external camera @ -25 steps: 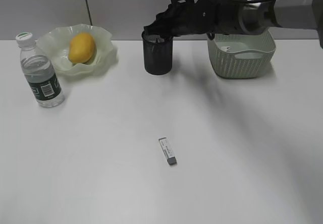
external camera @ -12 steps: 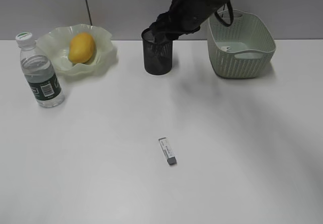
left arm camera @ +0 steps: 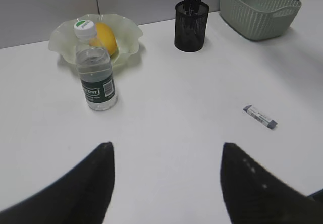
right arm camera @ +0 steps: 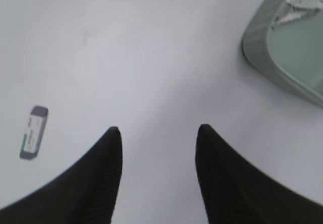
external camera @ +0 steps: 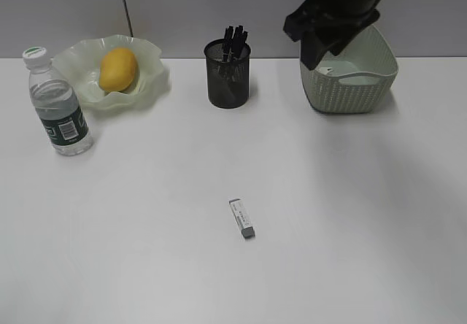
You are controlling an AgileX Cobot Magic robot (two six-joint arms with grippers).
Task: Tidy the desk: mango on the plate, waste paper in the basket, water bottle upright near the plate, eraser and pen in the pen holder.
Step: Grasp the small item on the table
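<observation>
The mango (external camera: pixel 118 69) lies in the wavy-rimmed plate (external camera: pixel 149 83) at the back left. The water bottle (external camera: pixel 58 108) stands upright beside the plate. The pen holder (external camera: pixel 228 75) holds dark pens (external camera: pixel 235 41). The eraser (external camera: pixel 242 218) lies alone mid-desk; it also shows in the left wrist view (left arm camera: pixel 260 116) and right wrist view (right arm camera: pixel 34 131). The waste paper (right arm camera: pixel 302 1) lies in the basket (external camera: pixel 350 87). My right gripper (right arm camera: pixel 157 129) is open and empty, high in front of the basket. My left gripper (left arm camera: pixel 166 146) is open and empty over the near left desk (external camera: pixel 146 251).
A grey wall panel runs behind the desk's back edge. The right arm (external camera: pixel 339 6) hangs over the basket's left side. The plate, bottle, pen holder and basket line the back of the desk.
My right arm has pulled away from over the pen holder and swung right and up toward the basket. Pens now stand in the pen holder. The eraser has not moved.
</observation>
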